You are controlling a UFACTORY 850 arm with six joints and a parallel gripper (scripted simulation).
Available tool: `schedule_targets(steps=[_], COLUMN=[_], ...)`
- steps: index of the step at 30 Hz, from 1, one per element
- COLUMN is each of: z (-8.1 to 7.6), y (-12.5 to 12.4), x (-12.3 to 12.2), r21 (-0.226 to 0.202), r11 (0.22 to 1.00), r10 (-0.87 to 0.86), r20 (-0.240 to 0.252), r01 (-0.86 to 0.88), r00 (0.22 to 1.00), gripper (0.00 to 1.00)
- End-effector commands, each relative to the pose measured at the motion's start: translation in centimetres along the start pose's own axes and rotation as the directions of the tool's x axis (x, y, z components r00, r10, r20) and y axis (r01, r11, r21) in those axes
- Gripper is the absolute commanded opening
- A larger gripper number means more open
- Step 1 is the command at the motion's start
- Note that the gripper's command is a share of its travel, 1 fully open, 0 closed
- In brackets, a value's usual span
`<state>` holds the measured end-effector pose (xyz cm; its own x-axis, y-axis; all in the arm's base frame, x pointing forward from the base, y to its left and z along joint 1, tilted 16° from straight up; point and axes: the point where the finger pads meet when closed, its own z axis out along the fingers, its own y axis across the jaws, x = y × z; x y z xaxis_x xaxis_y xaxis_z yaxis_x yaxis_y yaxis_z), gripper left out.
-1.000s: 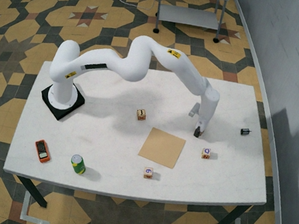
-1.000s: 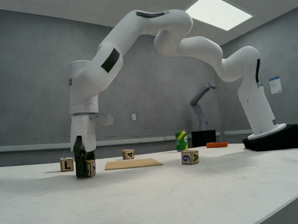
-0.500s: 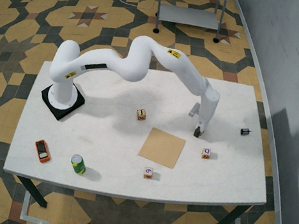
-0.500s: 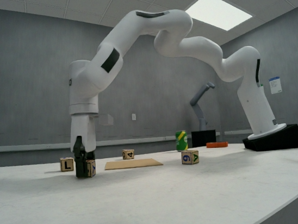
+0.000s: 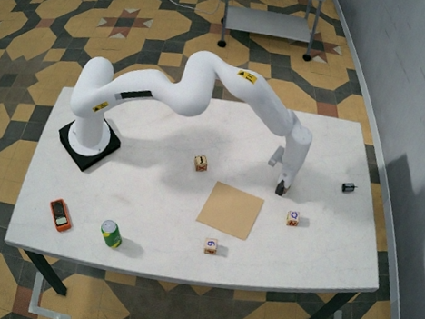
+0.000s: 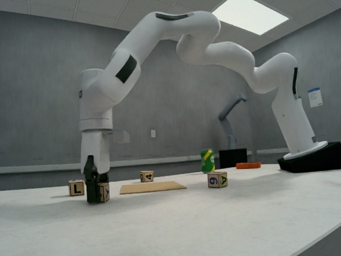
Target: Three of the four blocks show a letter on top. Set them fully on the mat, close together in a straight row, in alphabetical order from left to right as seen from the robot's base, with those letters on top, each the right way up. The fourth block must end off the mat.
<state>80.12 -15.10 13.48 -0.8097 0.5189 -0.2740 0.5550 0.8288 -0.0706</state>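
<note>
My gripper [image 5: 282, 189] [image 6: 96, 195] is open and stands down at table level, its fingers around a wooden block [image 6: 104, 192] to the right of the tan mat [image 5: 231, 210] [image 6: 152, 187]. That block shows a Y on one side, and in the overhead view the gripper hides it. A block with Q on top [image 5: 293, 218] lies right of the mat; in the low view it shows an L side [image 6: 76, 187]. A block with 9 on top [image 5: 210, 245] [image 6: 146, 176] lies in front of the mat. A third block [image 5: 200, 162] [image 6: 217, 179] lies behind the mat; its top letter is too small to read.
A green can [image 5: 110, 233] [image 6: 207, 160] and an orange hand-held device [image 5: 60, 215] [image 6: 247, 165] lie at the table's front left. A small black part [image 5: 348, 187] lies near the right edge. The arm's base [image 5: 88, 142] stands at the back left.
</note>
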Motion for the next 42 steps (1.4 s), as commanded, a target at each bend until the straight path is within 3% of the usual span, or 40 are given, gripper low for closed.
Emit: schedule_targets(steps=[1, 2, 18, 19, 42], z=[-0.14, -0.14, -0.14, -0.14, -0.14], y=[0.04, 0.04, 0.04, 0.04, 0.04], x=[-0.11, -0.11, -0.11, -0.11, -0.11], r21=[-0.001, -0.001, -0.001, -0.001, -0.001], r11=[1.000, 1.000, 1.000, 1.000, 1.000], r10=[0.000, 0.000, 0.000, 0.000, 0.000], r20=[0.002, 0.002, 0.002, 0.002, 0.002], r01=[0.000, 0.000, 0.000, 0.000, 0.000], r00=[1.000, 1.000, 1.000, 1.000, 1.000], gripper=[0.87, 0.65, 0.65, 0.44, 0.44])
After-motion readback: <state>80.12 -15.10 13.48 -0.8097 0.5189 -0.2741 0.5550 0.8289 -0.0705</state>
